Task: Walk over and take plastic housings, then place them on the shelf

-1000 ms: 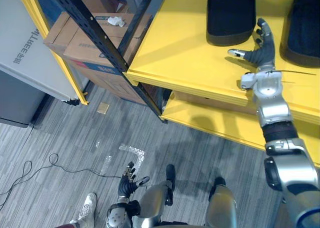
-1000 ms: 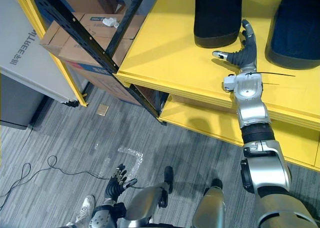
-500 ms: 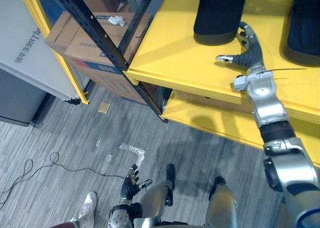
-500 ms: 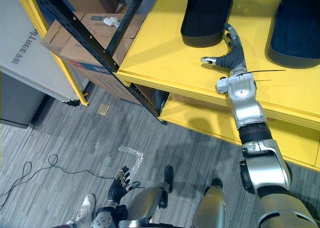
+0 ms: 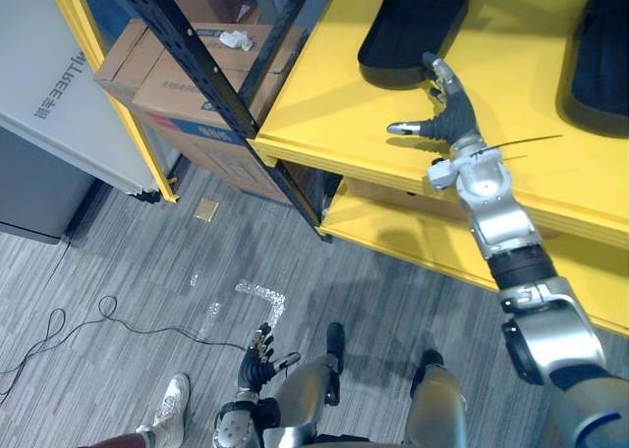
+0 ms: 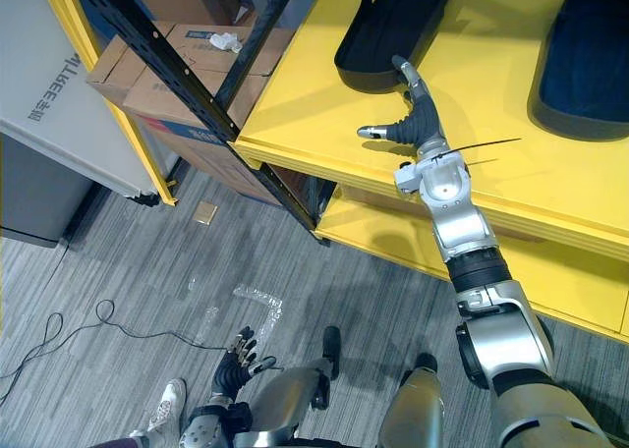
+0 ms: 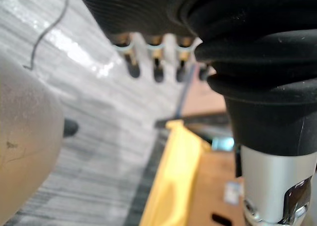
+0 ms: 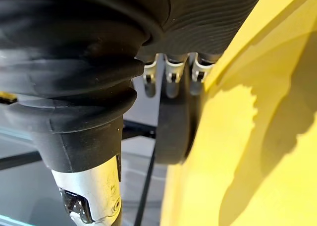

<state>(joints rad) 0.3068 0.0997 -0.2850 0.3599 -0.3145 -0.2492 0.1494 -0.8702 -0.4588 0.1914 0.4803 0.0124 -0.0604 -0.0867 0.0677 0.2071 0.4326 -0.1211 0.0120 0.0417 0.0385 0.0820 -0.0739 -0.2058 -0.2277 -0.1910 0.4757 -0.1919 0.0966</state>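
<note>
Resting straight against the near end of the black housing (image 5: 418, 26), the fingers (image 5: 439, 80) of the right hand (image 5: 452, 124) are not curled round anything, and the thumb (image 5: 403, 129) sticks out to the side above the bare yellow board. That flat, extended pose suits a push or a nudge more than a grasp. By my reading the hand is there to push the near end of the part sideways to the left along the shelf (image 5: 334, 94). The housing lies flat on that top board and slightly askew. A second housing (image 5: 604, 45) lies apart from it, farther to the robot's right, so the placing looks nearly complete. The arm reaches up across the lower shelf (image 5: 413, 237) to get there. The left hand (image 6: 234, 364) hangs low over the grey floor (image 5: 147, 271), fingers loose and spread, holding nothing and apparently kept clear of the work. Cardboard boxes (image 5: 187, 84) sit behind the black post (image 5: 187, 50) on the robot's left.
</note>
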